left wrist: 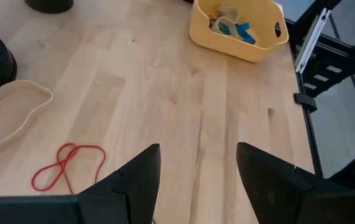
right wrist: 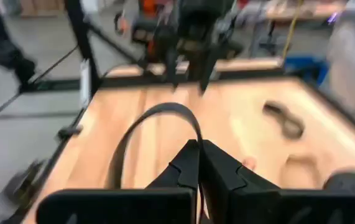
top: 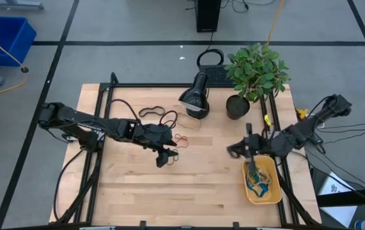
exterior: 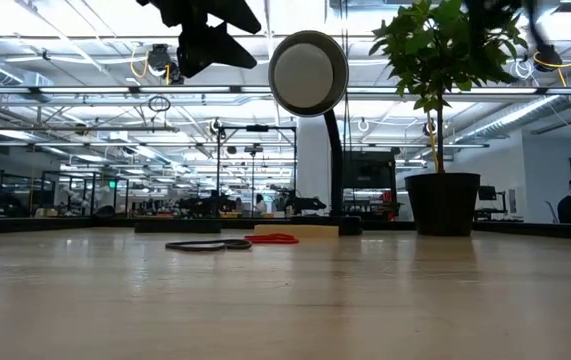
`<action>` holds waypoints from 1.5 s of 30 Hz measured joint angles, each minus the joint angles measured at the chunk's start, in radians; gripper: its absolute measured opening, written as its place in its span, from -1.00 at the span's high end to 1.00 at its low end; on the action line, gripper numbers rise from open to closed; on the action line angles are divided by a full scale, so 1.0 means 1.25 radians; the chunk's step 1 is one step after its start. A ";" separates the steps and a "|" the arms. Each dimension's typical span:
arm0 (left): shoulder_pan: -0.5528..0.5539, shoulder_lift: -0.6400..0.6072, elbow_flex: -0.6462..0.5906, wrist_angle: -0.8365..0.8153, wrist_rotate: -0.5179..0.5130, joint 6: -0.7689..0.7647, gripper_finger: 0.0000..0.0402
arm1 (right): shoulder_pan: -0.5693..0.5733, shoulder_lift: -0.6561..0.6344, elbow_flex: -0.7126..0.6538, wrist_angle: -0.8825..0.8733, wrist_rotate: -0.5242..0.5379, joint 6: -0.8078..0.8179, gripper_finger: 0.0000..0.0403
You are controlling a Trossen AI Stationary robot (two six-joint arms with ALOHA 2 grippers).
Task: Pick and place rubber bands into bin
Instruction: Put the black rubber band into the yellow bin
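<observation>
Counter [top: 169, 191]: we find bin [top: 263, 193] at right-front edge, several bands inside. Left claw [left wrist: 197, 180] hovers spread, empty, near red band [left wrist: 65, 165]. Right claw [right wrist: 197, 163] clamped on black band [right wrist: 146, 127], not yet over bin. Bands light, limp, springy; we advise pinching one strand, flat vs. wood.

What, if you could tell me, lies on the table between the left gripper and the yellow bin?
Only bare wood: in the left wrist view nothing lies between the open left gripper and the yellow bin. The red rubber band lies off to the side.
</observation>
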 joint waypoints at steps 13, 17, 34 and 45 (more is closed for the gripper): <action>0.012 0.000 0.000 0.007 -0.008 0.000 -0.08 | 0.122 0.055 0.229 -0.690 -0.174 0.471 1.00; 0.020 0.000 0.000 0.007 -0.021 0.001 -0.08 | 0.155 0.077 0.235 -0.795 -0.301 0.622 1.00; 0.042 0.000 0.000 0.008 -0.022 -0.002 -0.08 | 0.290 0.177 0.097 -0.780 -0.402 0.860 1.00; 0.042 0.000 0.000 0.009 -0.022 -0.003 -0.08 | 0.288 0.176 -0.029 -0.728 -0.429 0.951 0.95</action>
